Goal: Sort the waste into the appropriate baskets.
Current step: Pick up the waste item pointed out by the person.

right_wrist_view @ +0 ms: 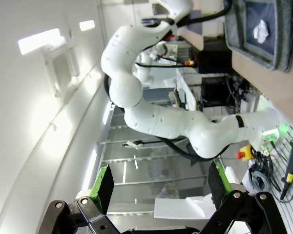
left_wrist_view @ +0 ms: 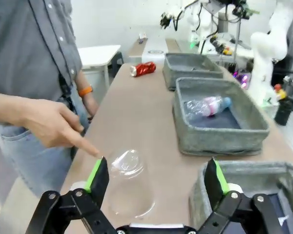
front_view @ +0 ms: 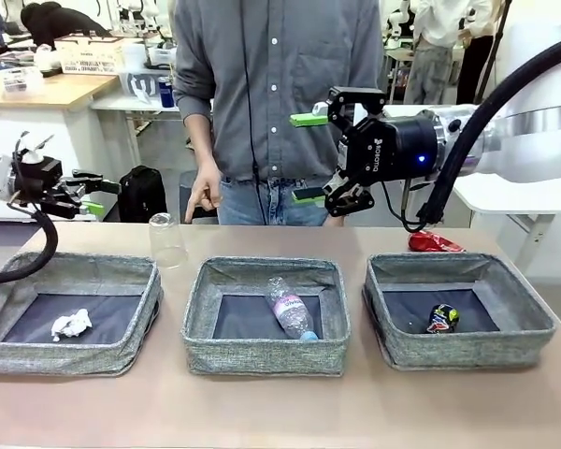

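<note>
Left gripper jaws spread wide; the cup stands upside down dead ahead between them, axis upright, a basket just beside; a person's hand points at it; right gripper, also spread, hangs well apart, so the left looks nearer

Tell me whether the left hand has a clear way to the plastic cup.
Probably yes: the left hand is open with the upturned plastic cup just ahead, though the person's finger is right at it.

A robotics lab: a white robot arm, an emergency-stop button and tangled cables beside it, cluttered workbenches across the room.
</note>
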`<state>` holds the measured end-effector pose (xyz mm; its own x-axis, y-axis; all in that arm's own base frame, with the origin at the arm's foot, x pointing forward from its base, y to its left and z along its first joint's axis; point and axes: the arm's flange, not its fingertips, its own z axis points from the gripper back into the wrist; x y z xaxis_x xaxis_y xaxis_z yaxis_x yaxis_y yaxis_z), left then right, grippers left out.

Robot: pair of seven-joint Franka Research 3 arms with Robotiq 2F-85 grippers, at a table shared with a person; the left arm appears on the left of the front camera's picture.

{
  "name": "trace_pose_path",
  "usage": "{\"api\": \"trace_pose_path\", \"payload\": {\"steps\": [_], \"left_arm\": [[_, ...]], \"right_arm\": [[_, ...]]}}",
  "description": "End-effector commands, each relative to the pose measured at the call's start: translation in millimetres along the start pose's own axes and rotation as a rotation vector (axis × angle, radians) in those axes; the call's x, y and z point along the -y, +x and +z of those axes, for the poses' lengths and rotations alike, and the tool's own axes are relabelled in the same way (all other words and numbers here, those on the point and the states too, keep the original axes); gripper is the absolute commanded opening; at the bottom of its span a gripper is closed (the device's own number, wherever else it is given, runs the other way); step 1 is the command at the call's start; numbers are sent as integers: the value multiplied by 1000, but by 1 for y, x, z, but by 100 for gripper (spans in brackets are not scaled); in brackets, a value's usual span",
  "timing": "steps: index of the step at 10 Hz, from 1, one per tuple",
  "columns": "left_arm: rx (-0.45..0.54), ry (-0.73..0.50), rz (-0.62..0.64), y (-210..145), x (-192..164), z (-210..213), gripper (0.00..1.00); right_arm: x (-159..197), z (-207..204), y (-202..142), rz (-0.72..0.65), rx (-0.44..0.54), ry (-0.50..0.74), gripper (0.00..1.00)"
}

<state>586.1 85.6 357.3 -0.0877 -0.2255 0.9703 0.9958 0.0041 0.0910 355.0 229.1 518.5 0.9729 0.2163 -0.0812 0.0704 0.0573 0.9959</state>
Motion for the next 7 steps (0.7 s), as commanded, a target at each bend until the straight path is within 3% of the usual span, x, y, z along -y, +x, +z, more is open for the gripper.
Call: {"api": "trace_pose_path", "payload": {"steps": [1, 2, 3, 7], "left_arm": [[27, -25, 37, -2, -1, -5, 100], [-23, 81, 16, -10, -5, -6, 100], [-22, 41, 10, -17, -9, -13, 100], [-76, 84, -46, -37, -33, -30, 100]], "right_arm": [[-4, 0, 1, -8, 2, -11, 100], [-4, 0, 1, -8, 2, -11, 100], [-4, 0, 1, -8, 2, -11, 100], [-4, 0, 1, -8, 2, -11, 100]]}}
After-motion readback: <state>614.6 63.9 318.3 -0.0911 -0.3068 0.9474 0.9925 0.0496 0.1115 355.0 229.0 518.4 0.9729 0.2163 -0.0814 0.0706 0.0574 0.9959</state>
